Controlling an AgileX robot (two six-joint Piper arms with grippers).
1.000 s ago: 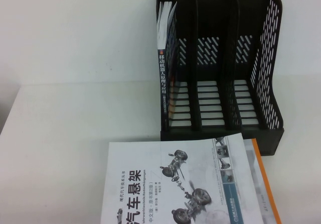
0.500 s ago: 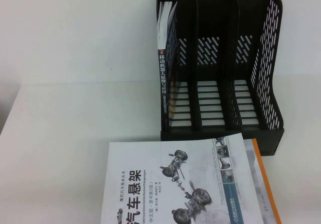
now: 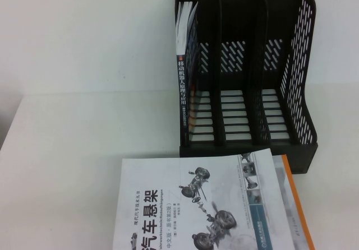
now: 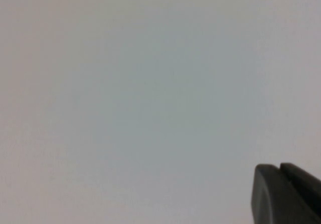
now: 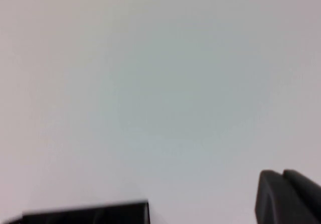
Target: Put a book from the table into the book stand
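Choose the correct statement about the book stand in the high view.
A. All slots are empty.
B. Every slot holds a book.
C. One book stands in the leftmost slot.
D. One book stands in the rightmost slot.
C: the black-spined book stands upright in the leftmost slot of the book stand, while the other slots show only their slotted bottoms.

Support surface: plain white table (image 3: 73,149), flat, matte. Far right on it: black book stand (image 3: 247,70), base resting directly on tabletop, open slots facing the robot. Near edge, centre-right: the book (image 3: 196,205), white cover w/ grey suspension drawings, lying flat, face up, slightly skewed, partly cut off by the frame's lower edge. It sits on top of an orange-bordered book (image 3: 294,205), which also lies flat on table, just in front of stand.
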